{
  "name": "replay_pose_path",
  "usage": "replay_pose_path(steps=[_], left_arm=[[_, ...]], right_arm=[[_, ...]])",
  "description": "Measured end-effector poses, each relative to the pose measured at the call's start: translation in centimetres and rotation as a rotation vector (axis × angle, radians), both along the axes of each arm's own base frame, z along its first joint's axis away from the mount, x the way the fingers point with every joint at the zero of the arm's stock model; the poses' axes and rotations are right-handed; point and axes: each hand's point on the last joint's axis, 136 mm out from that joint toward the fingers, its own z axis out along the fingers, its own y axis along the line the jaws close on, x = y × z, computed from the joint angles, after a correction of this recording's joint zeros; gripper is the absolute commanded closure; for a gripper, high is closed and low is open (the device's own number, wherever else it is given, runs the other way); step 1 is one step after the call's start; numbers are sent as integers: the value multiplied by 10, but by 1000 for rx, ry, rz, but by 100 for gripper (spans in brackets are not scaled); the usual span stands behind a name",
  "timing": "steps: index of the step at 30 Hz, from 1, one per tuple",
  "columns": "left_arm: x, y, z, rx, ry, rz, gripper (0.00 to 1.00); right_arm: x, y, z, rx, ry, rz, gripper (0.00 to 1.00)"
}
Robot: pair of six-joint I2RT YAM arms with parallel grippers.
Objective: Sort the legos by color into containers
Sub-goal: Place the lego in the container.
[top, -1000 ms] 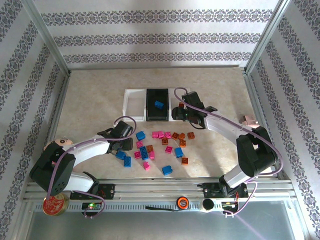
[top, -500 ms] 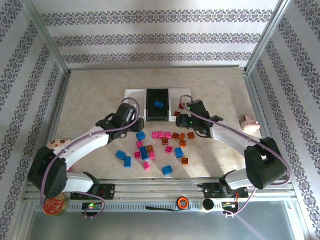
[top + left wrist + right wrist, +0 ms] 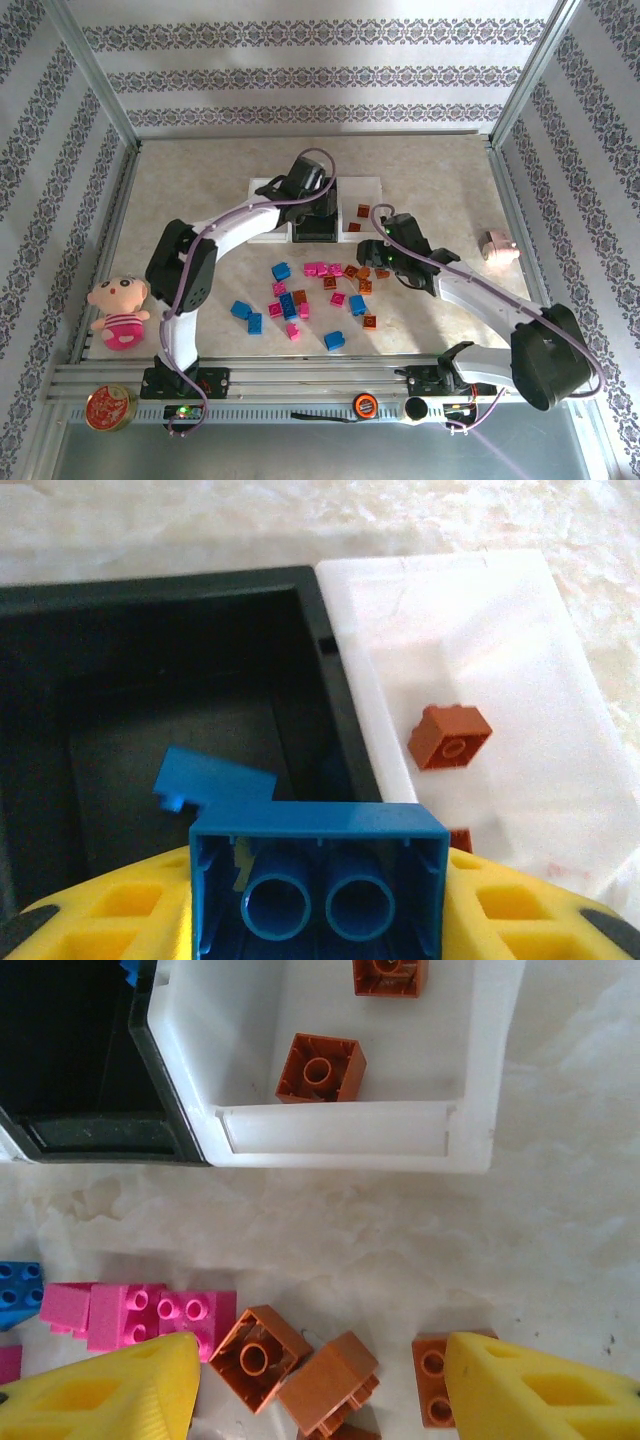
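We are looking into a staged robot test booth, where aluminium frame posts (image 3: 92, 75) are holding patterned wallpaper panels (image 3: 320, 80) around a marble-look tabletop (image 3: 200, 170).

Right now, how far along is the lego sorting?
Done: one blue brick in the black tray, two orange in the white tray. In hand: left gripper holds another blue over the black tray; right gripper hangs open over orange ones. Left: most bricks on the table.

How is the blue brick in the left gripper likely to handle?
Probably rigid: the blue plastic brick shows square edges in the left gripper. Likely light, since its underside is hollow. Flat faces suggest it won't roll in the black rectangular tray.
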Motion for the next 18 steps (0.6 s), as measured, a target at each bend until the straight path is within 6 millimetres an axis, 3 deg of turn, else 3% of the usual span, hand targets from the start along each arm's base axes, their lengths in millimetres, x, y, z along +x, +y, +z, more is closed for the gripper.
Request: replay_pose_path(steps=[7, 12, 15, 18], left_arm=[[19, -15, -6, -16, 9, -10, 29], [23, -18, 4, -35, 2, -17, 23], [19, -19, 14, -59, -4, -28, 21], [3, -13, 30, -92, -15, -33, 19]], right_arm=[[-19, -5, 3, 18, -1, 0, 32], [-38, -2, -4, 25, 31, 35, 32], [-52, 5, -8, 31, 61, 83, 32], [-66, 15, -11, 20, 83, 147, 32]])
